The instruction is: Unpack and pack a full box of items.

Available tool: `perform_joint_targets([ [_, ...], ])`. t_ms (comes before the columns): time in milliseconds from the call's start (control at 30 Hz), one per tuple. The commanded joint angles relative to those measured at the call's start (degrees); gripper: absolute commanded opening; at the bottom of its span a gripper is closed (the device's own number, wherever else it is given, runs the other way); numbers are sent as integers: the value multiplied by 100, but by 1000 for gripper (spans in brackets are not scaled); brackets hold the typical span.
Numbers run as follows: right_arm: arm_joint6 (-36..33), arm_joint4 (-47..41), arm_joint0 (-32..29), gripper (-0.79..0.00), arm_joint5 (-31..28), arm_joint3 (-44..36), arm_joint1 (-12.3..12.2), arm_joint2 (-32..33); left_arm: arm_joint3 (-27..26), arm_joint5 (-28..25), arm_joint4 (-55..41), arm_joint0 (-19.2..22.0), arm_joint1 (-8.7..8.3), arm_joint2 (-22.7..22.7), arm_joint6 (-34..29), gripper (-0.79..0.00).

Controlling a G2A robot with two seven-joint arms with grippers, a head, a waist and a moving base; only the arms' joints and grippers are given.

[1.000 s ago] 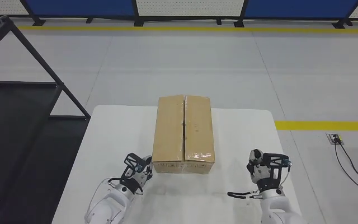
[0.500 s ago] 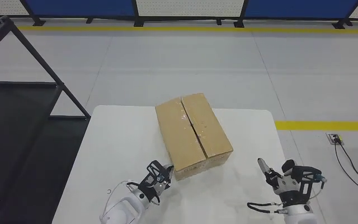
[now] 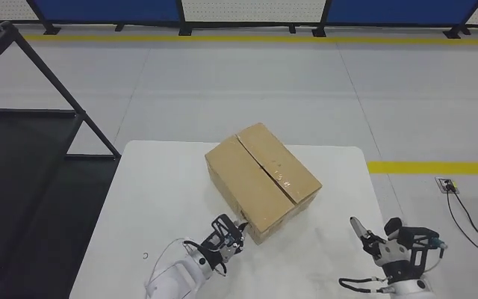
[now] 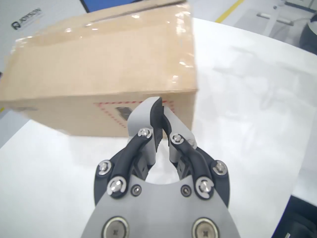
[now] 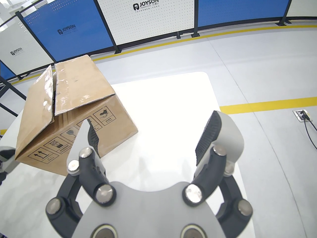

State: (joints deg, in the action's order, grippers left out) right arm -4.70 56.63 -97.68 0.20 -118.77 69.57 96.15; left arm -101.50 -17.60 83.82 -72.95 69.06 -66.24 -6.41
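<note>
A closed brown cardboard box (image 3: pixel 263 180) with taped top flaps sits turned at an angle in the middle of the white table (image 3: pixel 149 194). My left gripper (image 3: pixel 237 226) is shut with nothing in it, its tips against the box's near corner (image 4: pixel 173 105). The box (image 4: pixel 104 58) looms close ahead of the left gripper (image 4: pixel 160 107). Off to the right, near the table's front right corner, my right gripper (image 3: pixel 373 233) is open and holds nothing. It (image 5: pixel 151 130) faces the box (image 5: pixel 71 110), well apart from it.
A black metal frame (image 3: pixel 45 82) stands left of the table on the floor. Blue and white partition panels (image 5: pixel 148 8) line the far side of the room. A floor socket with a cable (image 3: pixel 447 185) lies to the right.
The box has turned from square-on to a diagonal, its near end swinging right. My left gripper moved right along with the box's near corner. My right gripper drew back toward the front right and opened.
</note>
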Motion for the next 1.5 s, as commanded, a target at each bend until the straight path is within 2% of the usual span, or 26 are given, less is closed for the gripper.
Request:
perform_joint_targets([
  [0, -97, -12, 90, 0, -135, -23, -3, -59, -143, 126, -621, -249, -60, -723, 15, 0],
  [100, -250, -14, 242, 0, -246, -61, -5, -135, -302, 424, -1382, -516, -137, -1818, 43, 0],
  [167, -368, 77, 351, 0, -246, -112, -6, -216, -229, 629, -1877, -608, -163, -2416, 107, 0],
  [233, -492, 227, 450, 0, -237, -194, -8, -297, -32, 790, -2385, -579, -180, -2903, 69, 0],
  [300, -733, 777, 491, 0, -578, -351, -46, -361, 110, 1047, -2522, -536, -190, -3181, 16, 0],
  [633, -757, 931, 521, 0, -626, -320, -51, -403, 146, 1118, -2575, -512, -185, -3192, 24, 0],
  [700, -872, 1075, 660, 0, -487, -192, -43, -519, 260, 1212, -2574, -311, -182, -3135, -68, 0],
  [800, -942, 504, 906, 0, -385, 2, -10, -621, 542, 1397, -2508, 207, -178, -3004, -222, 0],
  [900, -1226, -149, 1220, 0, -300, 250, 14, -644, 965, 1565, -2666, 849, -134, -2666, -366, 0],
  [1067, -1994, -1839, 2000, 0, -265, 877, 64, -765, 1699, 1843, -2359, 1807, -64, -2111, -313, 0],
  [1133, -2192, -2389, 2420, 0, 25, 1248, 90, -792, 1922, 1910, -2436, 2064, -26, -1936, -340, 0],
  [1200, -2385, -2443, 2752, 0, 82, 1556, 88, -852, 2035, 1901, -2480, 2175, -10, -1856, -388, 0],
  [1467, -2369, -2457, 2746, 0, 82, 1559, 89, -856, 2035, 1901, -2480, 2175, -10, -1856, -388, 0],
])
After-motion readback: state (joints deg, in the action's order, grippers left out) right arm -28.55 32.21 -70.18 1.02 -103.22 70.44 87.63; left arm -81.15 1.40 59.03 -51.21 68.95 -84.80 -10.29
